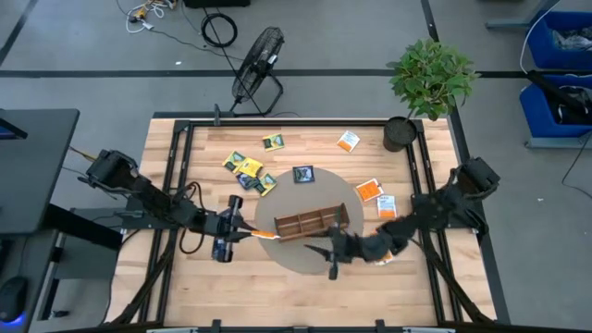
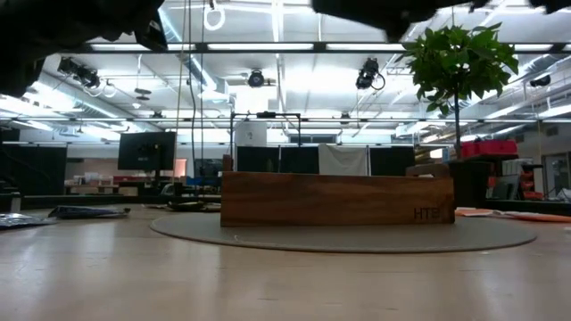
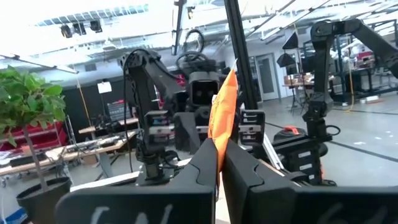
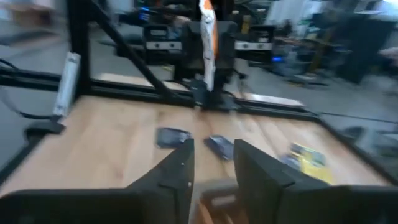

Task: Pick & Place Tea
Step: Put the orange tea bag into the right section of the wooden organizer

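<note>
Left end effector holds a tea bag beside the tray

The left end effector [image 1: 252, 231] is shut tight on an orange-and-white tea bag [image 3: 221, 106], held just left of the wooden tray [image 1: 312, 222]. The right end effector [image 1: 334, 262] sits near the tray's front with its fingers apart and nothing between them. More tea bags [image 1: 248, 170] lie on the counter [image 1: 185, 185] (some blue, some yellow).

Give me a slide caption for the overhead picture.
Left hand holds an orange sachet beside the wooden tray; right hand open nearby.
</note>
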Robot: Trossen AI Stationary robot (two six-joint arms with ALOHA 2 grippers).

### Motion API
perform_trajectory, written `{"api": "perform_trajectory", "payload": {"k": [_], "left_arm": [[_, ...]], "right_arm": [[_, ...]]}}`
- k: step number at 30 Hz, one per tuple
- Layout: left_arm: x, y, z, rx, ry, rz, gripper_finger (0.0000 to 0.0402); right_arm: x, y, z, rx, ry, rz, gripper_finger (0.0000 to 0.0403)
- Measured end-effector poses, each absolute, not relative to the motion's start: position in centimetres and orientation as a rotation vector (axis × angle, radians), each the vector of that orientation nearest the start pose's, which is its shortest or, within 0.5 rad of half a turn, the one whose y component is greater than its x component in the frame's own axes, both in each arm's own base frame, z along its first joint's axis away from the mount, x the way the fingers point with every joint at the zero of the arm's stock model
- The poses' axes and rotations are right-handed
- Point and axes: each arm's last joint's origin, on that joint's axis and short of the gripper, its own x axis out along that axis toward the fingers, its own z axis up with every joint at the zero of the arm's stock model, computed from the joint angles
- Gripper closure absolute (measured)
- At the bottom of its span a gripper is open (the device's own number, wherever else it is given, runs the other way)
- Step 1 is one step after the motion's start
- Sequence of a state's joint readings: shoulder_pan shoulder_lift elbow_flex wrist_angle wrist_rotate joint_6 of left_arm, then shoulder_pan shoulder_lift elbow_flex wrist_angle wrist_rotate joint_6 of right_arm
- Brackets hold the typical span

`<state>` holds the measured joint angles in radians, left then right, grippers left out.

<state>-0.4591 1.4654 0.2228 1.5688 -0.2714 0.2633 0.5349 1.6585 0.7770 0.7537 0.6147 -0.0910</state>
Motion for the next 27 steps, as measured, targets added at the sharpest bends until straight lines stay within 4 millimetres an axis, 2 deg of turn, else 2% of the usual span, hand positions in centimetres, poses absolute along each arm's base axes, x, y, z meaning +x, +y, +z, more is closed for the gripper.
{"api": "perform_trajectory", "payload": {"k": [4, 12, 20, 23, 27], "left_arm": [[20.0, -9.0, 18.4, 0.149, -0.323, -0.143, 0.0393], [20.1, -8.7, 18.4, 0.146, -0.32, -0.129, 0.0393], [20.2, -8.6, 18.3, 0.14, -0.316, -0.125, 0.0393], [20.2, -8.6, 18.3, 0.14, -0.313, -0.125, 0.0393], [20.2, -8.6, 18.3, 0.142, -0.308, -0.126, 0.0393]], "right_arm": [[30.8, 14.2, 20.9, -0.16, 0.091, -0.048, 0.0274], [31.8, 12.9, 21.5, -0.168, 0.028, 0.018, 0.0279], [34.9, 12.6, 21.5, -0.219, 0.057, 0.022, 0.0236], [35.6, 12.4, 21.9, -0.227, 0.049, 0.009, 0.0221], [35.8, 12.0, 22.0, -0.21, 0.043, 0.02, 0.0222]]}}
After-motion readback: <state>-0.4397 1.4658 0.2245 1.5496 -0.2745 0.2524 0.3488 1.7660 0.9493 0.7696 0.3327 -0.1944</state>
